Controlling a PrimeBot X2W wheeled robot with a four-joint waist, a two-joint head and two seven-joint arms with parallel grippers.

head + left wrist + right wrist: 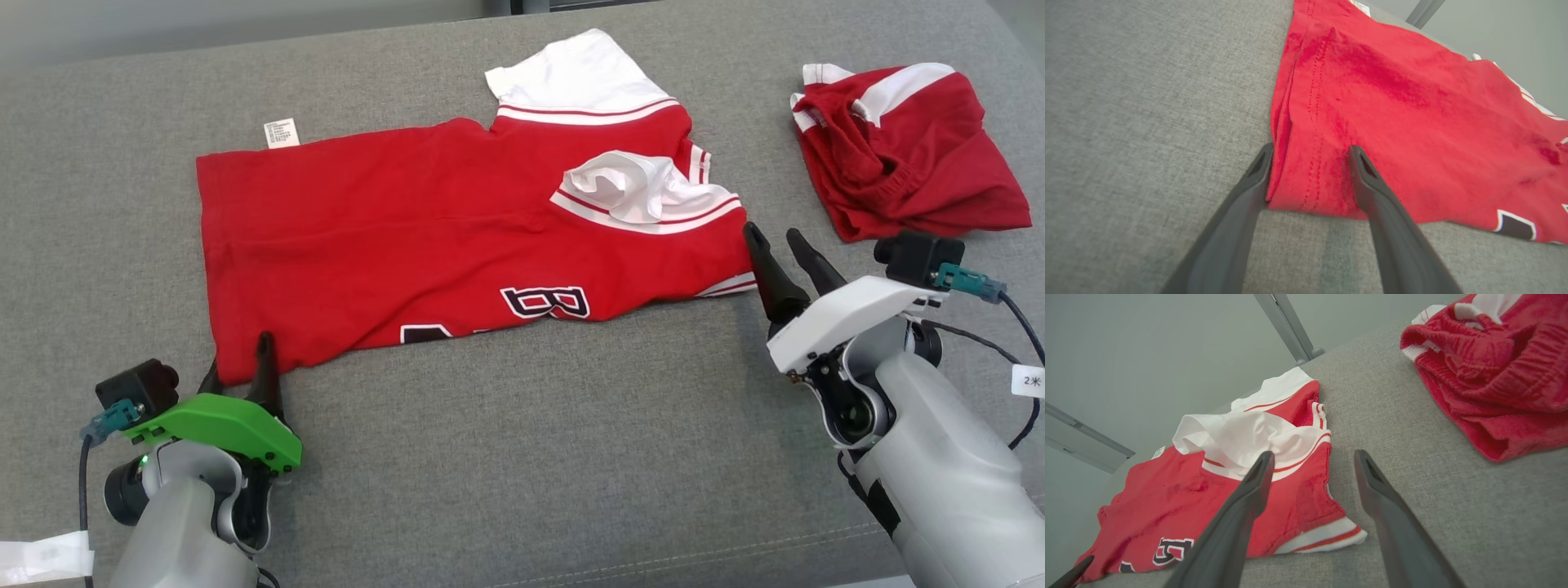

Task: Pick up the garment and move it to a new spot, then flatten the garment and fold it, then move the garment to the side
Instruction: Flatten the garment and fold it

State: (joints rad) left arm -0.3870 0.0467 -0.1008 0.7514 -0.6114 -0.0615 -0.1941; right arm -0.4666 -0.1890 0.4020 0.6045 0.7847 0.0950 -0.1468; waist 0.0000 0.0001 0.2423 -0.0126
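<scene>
Left hand [1311, 150], spread, straddles the jersey [392, 237] hem ungripped; right hand [771, 233] spread, empty, alongside.

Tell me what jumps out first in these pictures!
A big red jersey with white sleeves lies spread across the middle of the grey cushion. A crumpled red garment sits apart at the far right. The left gripper straddles the jersey's near left corner, fingers open, and the right gripper is open by its striped right edge.

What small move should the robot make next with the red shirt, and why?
Probably shut the left gripper: its open jaws straddle the near corner of the red shirt, while the right gripper sits open beside the other corner, holding nothing.
</scene>
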